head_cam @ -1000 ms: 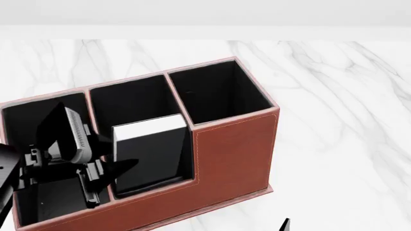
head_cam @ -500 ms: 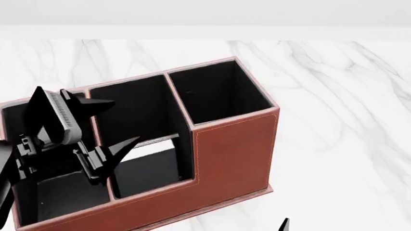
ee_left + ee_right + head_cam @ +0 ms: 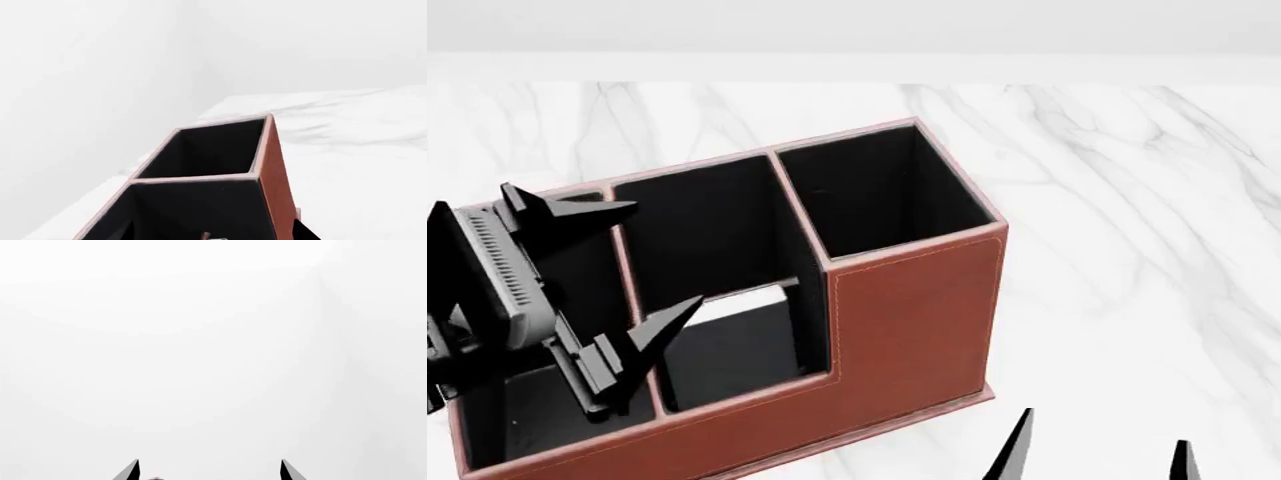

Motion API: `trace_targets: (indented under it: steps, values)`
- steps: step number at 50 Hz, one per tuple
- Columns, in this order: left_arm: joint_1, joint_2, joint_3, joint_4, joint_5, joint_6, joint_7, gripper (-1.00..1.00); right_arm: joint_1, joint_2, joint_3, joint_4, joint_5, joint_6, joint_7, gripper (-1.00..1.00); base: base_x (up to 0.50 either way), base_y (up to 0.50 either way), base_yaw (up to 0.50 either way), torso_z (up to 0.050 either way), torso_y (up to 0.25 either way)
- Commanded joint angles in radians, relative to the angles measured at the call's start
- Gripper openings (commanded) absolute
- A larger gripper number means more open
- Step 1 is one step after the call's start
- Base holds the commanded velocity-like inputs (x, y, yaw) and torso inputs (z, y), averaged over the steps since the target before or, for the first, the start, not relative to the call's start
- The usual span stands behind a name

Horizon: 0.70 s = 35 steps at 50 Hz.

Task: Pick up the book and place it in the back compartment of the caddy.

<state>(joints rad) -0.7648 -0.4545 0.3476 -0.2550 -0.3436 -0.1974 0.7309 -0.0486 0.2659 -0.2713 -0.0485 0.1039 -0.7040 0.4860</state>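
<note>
My left claw (image 3: 654,258) is spread wide with nothing in it, hovering over the caddy (image 3: 908,320). The book (image 3: 747,335) stands upright just below my fingertips, down in the middle cell. Right claw (image 3: 1101,455) is apart too.

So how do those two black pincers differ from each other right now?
The left pincer shows nearly whole in the head view, hanging over the caddy; of the right pincer only two tips poke up at the bottom edge, over bare marble. The left one is tilted sideways, one finger above the other; the right one's tips stand side by side. Both are black, pointed, open and hold nothing.
</note>
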Motion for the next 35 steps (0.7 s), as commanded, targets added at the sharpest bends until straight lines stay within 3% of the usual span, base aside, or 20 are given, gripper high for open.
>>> trace_targets:
  steps: [1, 11, 25, 35]
  values:
    - [0.156, -0.121, -0.053, 0.476, -0.072, -0.2, -0.111, 1.0, 0.06, 0.013, 0.012, -0.119, -0.026, 0.158, 0.023, 1.0, 0.0, 0.0, 0.0, 0.0, 0.0]
    - [0.237, -0.179, -0.115, 0.654, -0.147, -0.227, -0.135, 1.0, 0.116, 0.02, 0.006, -0.241, -0.04, 0.297, 0.03, 1.0, 0.0, 0.0, 0.0, 0.0, 0.0]
    - [0.327, -0.272, -0.188, 0.943, -0.208, -0.308, -0.225, 1.0, 0.125, 0.044, 0.02, -0.376, -0.064, 0.387, 0.043, 1.0, 0.0, 0.0, 0.0, 0.0, 0.0]
    - [0.331, -0.304, -0.237, 1.045, -0.263, -0.349, -0.264, 1.0, 0.118, 0.063, 0.038, -0.468, -0.069, 0.433, 0.054, 1.0, 0.0, 0.0, 0.0, 0.0, 0.0]
